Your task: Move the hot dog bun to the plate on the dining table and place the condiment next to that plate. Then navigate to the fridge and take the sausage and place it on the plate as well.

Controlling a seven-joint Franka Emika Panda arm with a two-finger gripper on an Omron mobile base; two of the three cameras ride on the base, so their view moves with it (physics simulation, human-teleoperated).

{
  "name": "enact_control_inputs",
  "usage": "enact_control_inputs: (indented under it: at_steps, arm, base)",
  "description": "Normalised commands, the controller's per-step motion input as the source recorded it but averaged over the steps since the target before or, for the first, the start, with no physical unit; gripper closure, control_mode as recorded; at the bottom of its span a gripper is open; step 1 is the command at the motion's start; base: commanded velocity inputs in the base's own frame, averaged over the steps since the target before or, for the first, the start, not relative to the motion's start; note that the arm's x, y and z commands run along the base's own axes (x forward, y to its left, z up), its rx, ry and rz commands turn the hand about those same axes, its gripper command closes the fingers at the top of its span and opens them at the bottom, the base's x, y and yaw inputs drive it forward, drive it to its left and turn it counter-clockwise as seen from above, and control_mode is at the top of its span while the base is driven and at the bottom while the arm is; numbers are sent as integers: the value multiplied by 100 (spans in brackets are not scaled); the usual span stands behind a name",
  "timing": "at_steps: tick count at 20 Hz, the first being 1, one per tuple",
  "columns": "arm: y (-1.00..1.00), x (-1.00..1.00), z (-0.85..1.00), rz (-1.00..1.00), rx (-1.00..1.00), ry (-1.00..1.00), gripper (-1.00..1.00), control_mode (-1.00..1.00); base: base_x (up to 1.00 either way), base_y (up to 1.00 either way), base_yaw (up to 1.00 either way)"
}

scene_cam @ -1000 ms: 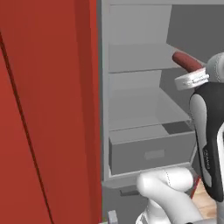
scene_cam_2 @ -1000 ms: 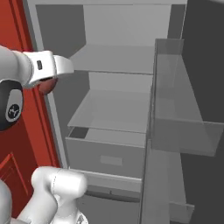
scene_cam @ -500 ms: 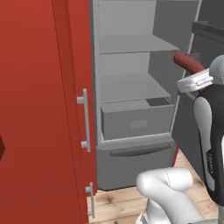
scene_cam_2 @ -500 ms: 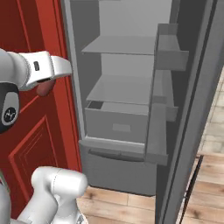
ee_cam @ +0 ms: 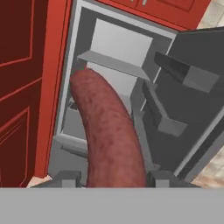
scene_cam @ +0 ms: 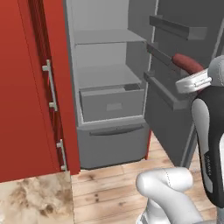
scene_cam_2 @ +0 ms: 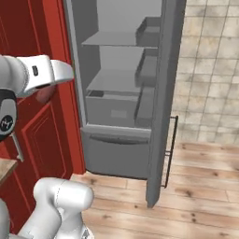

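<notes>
My gripper (ee_cam: 112, 177) is shut on the sausage (ee_cam: 109, 135), a curved reddish-brown piece that rises from between the finger tips. In the left base view the sausage (scene_cam: 187, 63) sticks up above the white hand at the right edge; in the right base view the sausage (scene_cam_2: 44, 94) hangs under the hand at the left. Ahead stands the grey fridge (scene_cam: 109, 70) (scene_cam_2: 116, 93) (ee_cam: 116, 57) with its door (scene_cam: 183, 109) (scene_cam_2: 158, 116) swung open, showing shelves and a drawer (scene_cam: 111, 105). The plate, hot dog bun, condiment and dining table are out of view.
Red cabinets (scene_cam: 30, 87) (scene_cam_2: 42, 126) with metal handles flank the fridge's left side. Wooden floor (scene_cam: 113, 188) (scene_cam_2: 196, 186) spreads in front of it. A corner of a marbled beige top (scene_cam: 30, 201) lies at the lower left. A tiled wall (scene_cam_2: 210, 70) stands right of the door.
Both base views have pulled back and swung, so the fridge looks smaller and farther and floor has come into sight. The sausage stays in the shut gripper.
</notes>
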Motion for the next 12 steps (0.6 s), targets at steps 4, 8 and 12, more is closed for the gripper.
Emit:
enact_control_inputs:
  at_steps: [4,8,12]
  arm:
    - [0,0,0,0,0,0,100,100]
    - [0,0,0,0,0,0,100,100]
    - [0,0,0,0,0,0,100,100]
  base:
    - [-26,-90,-36]
    - [-9,-100,-46]
    - [-2,-100,-49]
